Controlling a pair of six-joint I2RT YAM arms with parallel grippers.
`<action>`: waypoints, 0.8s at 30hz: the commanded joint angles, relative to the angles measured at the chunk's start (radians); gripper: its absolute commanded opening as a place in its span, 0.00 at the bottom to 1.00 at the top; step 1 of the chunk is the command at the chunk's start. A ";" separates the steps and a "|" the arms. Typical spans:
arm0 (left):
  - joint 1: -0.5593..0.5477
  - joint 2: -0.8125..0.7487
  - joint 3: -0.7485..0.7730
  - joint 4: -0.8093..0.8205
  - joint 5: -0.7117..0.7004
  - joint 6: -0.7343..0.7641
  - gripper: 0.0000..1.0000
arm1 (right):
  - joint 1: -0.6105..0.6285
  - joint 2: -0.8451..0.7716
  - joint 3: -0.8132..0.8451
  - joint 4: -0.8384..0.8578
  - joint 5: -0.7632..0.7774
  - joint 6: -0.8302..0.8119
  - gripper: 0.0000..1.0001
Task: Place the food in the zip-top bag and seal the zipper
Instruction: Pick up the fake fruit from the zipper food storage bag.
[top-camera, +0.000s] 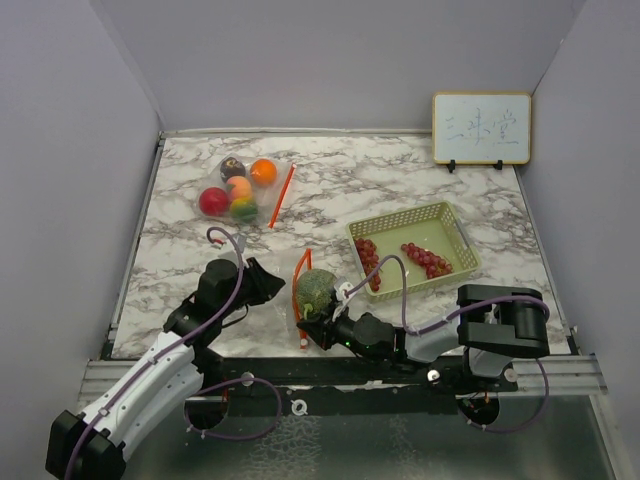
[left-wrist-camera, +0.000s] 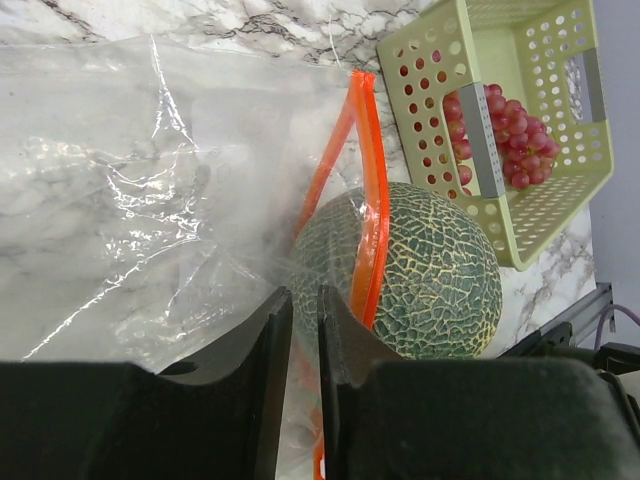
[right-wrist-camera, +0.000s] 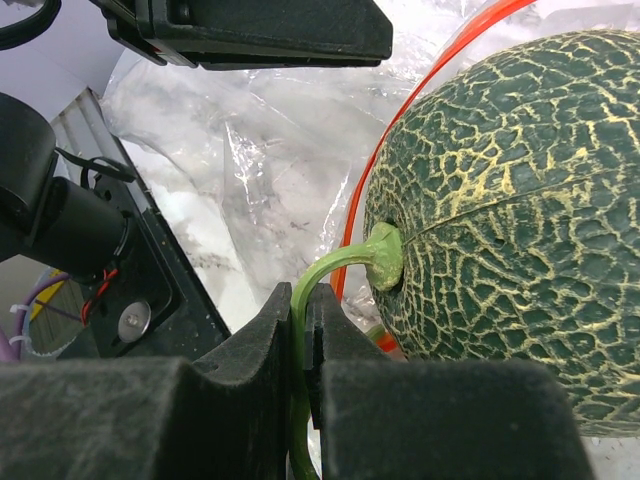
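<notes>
The left gripper (left-wrist-camera: 305, 308) has its jaws narrowly parted, released, over the clear film of the zip-top bag (left-wrist-camera: 130, 200) spread on the bench (top-camera: 400, 190). Just right of its tips lies the green netted melon (left-wrist-camera: 430, 270), at the bag's mouth with the orange zipper (left-wrist-camera: 368, 170) across its rind. The right gripper (right-wrist-camera: 303, 310) is clenched on the melon's stem (right-wrist-camera: 340, 262). Farther right, red grapes (left-wrist-camera: 510, 125) lie in the mesh basket (left-wrist-camera: 545, 215).
</notes>
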 joint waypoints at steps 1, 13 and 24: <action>0.000 0.005 0.018 0.043 0.041 0.009 0.21 | -0.001 0.007 0.014 -0.023 0.010 0.012 0.02; 0.000 0.093 0.015 0.184 0.116 -0.022 0.35 | -0.001 0.024 0.022 -0.025 -0.004 0.021 0.02; -0.001 0.329 0.091 0.299 0.151 0.021 0.40 | -0.002 0.010 0.006 -0.026 0.006 0.024 0.02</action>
